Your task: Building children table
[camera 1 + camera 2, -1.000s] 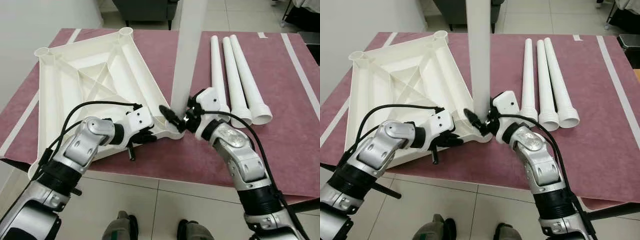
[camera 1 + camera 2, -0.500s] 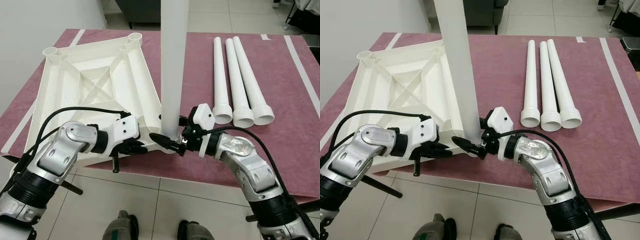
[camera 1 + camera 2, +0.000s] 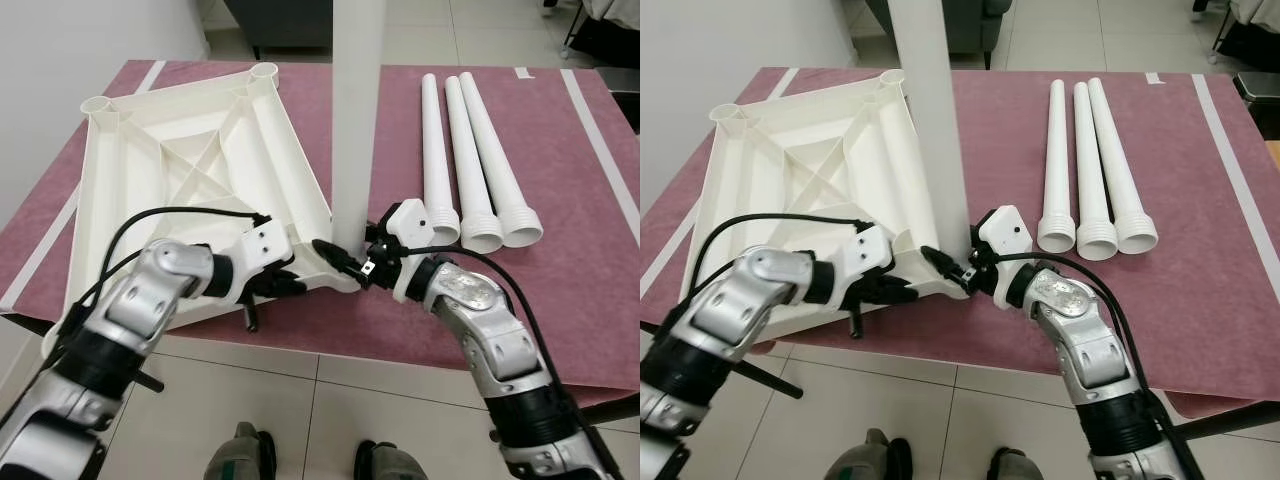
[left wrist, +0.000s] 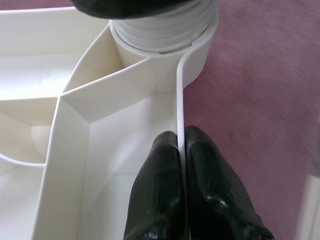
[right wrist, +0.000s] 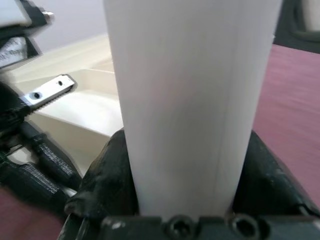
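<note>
Currently: upturned tabletop (image 3: pixel 190 170) on maroon surface (image 3: pixel 590 250). Left tool (image 4: pixel 181 150) pinches its near rim; right tool (image 3: pixel 350 266) clamps upright leg (image 3: pixel 355 120) in corner socket. Three legs (image 3: pixel 470 150) wait rightward. Next, likely: twist home.

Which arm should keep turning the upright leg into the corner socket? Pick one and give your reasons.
Right. The right gripper is clamped around the upright leg just above the socket, while the left gripper pinches the tabletop rim, bracing it.
</note>
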Controlling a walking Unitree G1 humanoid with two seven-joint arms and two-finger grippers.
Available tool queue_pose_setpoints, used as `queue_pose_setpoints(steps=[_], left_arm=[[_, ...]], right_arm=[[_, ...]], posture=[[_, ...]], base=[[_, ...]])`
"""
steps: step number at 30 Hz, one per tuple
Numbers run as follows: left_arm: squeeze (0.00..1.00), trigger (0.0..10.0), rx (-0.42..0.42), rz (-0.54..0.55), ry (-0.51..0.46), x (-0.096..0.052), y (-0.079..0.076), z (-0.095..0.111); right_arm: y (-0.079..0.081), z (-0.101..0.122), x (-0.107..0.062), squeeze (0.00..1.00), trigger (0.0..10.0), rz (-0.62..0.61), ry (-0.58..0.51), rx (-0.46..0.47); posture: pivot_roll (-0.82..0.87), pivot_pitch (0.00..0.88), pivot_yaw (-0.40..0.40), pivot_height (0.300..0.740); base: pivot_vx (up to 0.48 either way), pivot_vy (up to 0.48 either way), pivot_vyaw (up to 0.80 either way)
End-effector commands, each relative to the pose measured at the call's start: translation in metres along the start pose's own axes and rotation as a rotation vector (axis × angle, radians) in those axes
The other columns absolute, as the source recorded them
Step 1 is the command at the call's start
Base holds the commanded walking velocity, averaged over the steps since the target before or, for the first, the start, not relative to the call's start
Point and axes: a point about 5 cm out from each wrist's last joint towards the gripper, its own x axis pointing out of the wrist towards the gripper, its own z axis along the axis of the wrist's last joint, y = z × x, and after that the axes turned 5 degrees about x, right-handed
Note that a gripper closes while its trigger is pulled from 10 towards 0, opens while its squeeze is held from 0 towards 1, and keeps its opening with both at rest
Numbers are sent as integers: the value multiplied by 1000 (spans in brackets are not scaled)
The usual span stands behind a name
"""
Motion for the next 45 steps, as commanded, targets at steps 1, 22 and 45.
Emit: queue_pose_setpoints(steps=[1,22,45], left_arm=[[0,10000,108,46,-121,-1,11,38],[0,10000,-35,283,-107,45,46,63],[0,10000,215,-156,-105,-31,-17,34]], right_arm=[[9,-32,3,0,0,-31,149,36],[-4,-29,30,1000,10000,-540,108,125],[3,21,-11,0,10000,200,-84,-8]], posture=[[37,145,100,740],[30,156,118,740],[42,147,109,740]], base=[[0,0,0],[0,0,0],[0,0,0]])
